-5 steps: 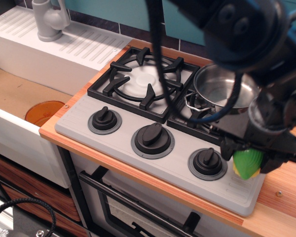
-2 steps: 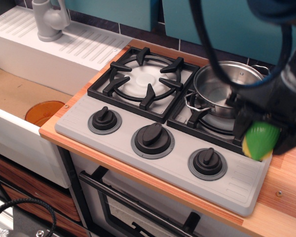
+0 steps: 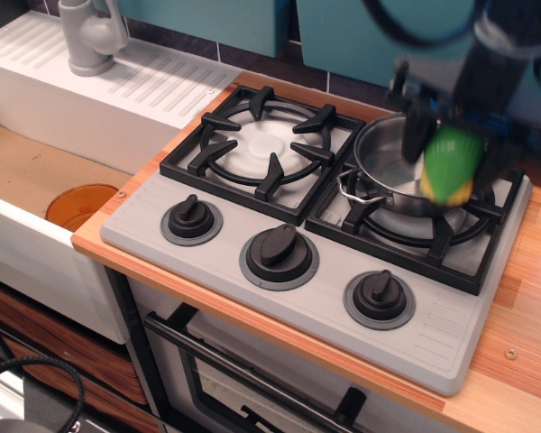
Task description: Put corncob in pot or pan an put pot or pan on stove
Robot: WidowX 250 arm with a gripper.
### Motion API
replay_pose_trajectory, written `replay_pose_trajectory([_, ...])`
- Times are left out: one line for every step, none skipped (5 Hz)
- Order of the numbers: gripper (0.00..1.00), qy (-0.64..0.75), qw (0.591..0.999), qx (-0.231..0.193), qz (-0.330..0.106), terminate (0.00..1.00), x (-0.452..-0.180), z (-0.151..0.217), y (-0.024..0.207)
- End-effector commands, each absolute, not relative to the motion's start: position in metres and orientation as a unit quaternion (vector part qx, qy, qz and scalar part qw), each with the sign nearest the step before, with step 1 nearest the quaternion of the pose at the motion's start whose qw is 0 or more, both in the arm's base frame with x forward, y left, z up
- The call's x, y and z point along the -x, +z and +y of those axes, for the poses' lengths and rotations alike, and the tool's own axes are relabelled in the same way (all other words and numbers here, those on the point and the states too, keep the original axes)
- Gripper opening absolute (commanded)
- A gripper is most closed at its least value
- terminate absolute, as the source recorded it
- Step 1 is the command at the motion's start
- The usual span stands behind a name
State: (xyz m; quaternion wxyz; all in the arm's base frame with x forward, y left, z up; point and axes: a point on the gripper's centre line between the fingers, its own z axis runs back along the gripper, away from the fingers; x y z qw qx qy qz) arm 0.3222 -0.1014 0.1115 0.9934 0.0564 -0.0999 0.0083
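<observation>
A: What does the surface look like?

B: A pale wooden countertop (image 3: 523, 316) carries a grey toy cooktop (image 3: 334, 307) with two black cast grates and three round black knobs along its front. Teal panels over dark tile run along the back wall. To the left sits a white sink unit (image 3: 90, 108) with a ribbed drainboard and a grey tap (image 3: 88, 34); an orange round disc (image 3: 79, 206) lies down in the basin.

A: And the pot?

B: The shiny shallow stainless steel pot (image 3: 388, 167) stands on the right-hand grate, near the bench's back right corner.

A: Where is the corn?

B: The small bright green ridged plastic corncob (image 3: 449, 162), yellow end down, hangs over the pot's right rim. It is blurred, so I can't tell whether it touches the steel.

A: The claw?

B: The black gripper (image 3: 442, 126) reaches down from the top right, closed around the corncob's upper part.

A: Open room?

B: The left grate (image 3: 261, 149) is bare. Bare wood shows along the front edge and in the front right corner, where a small screw head (image 3: 510, 354) sits. The knobs stand well apart.
</observation>
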Motion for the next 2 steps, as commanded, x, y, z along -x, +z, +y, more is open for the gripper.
replay_pose_trajectory([0.00,0.000,0.992,-0.045,-0.121,0.00,-0.352,-0.083,0.118])
replay_pose_trajectory([0.00,-0.002,0.991,-0.031,-0.133,0.00,-0.356,-0.084,0.104])
